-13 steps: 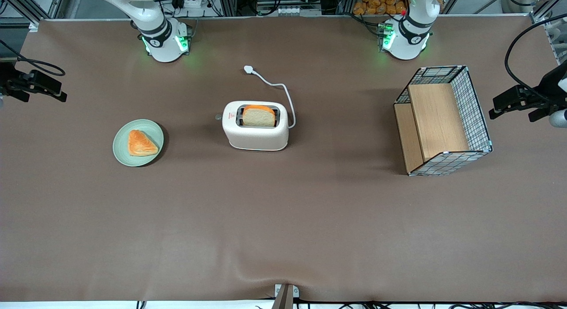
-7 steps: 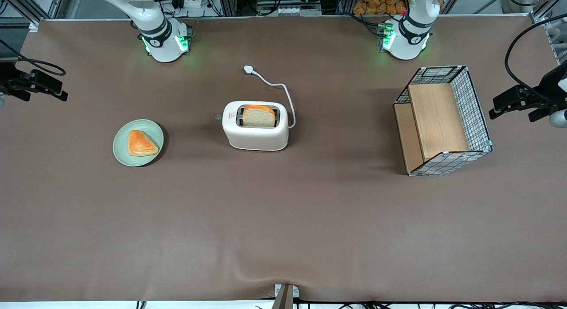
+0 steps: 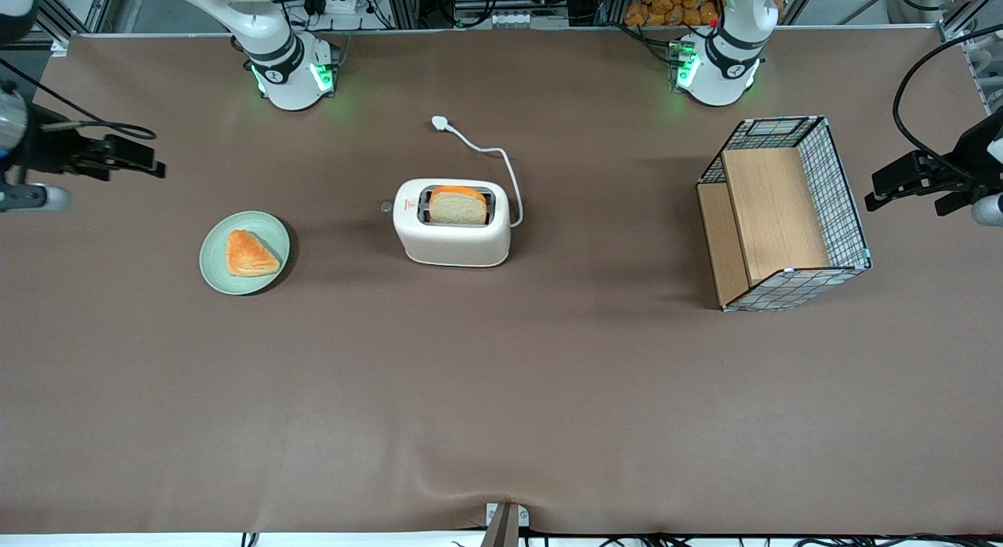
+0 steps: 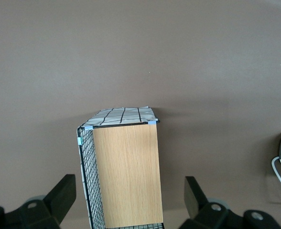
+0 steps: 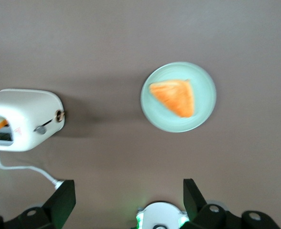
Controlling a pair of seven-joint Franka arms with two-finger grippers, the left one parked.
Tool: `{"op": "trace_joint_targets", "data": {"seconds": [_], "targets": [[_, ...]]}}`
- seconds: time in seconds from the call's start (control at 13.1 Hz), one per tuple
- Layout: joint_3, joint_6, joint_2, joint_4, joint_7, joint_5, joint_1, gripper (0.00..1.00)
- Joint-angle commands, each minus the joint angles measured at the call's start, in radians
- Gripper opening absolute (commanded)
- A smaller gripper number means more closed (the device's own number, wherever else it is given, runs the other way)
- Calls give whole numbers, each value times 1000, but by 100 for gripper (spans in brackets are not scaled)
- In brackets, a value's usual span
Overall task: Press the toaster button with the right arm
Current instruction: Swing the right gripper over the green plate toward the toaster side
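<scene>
The cream-white toaster [image 3: 452, 232] stands mid-table with a slice of bread [image 3: 457, 205] in its slot. The toaster button [image 3: 385, 207], a small grey tab, sticks out of the narrow end that faces the working arm's end of the table. My right arm's gripper [image 3: 153, 161] hovers over that end of the table, well apart from the toaster and a little farther from the front camera than the green plate. In the right wrist view the toaster [image 5: 23, 114] and its button [image 5: 40, 129] show, and the gripper [image 5: 127, 193] is open with nothing between its fingers.
A green plate [image 3: 215, 269] with an orange pastry [image 3: 249, 254] lies between the gripper and the toaster. The toaster's white cord ends in a plug [image 3: 440, 123] nearer the arm bases. A wire basket with wooden shelves [image 3: 783, 214] stands toward the parked arm's end.
The right gripper has moved in from the table's edge toward the toaster. The toaster, bread, plate and basket have not moved.
</scene>
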State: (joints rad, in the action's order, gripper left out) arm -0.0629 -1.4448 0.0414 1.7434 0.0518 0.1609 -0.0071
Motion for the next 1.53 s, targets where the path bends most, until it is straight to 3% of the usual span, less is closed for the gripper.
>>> {"op": "trace_joint_targets", "data": {"seconds": [0.0,0.23,0.61,1.22,1.45], "targets": [[9,-8,11,77,-7,72,-4,100],[23,-29,-12,128,-6,158,4,100],[116,-127,-40,247,-12,296,4,100],[136,-118,-184,254,-6,397,70,100],[136,-141,-205,252,-1,475,91,31]]}}
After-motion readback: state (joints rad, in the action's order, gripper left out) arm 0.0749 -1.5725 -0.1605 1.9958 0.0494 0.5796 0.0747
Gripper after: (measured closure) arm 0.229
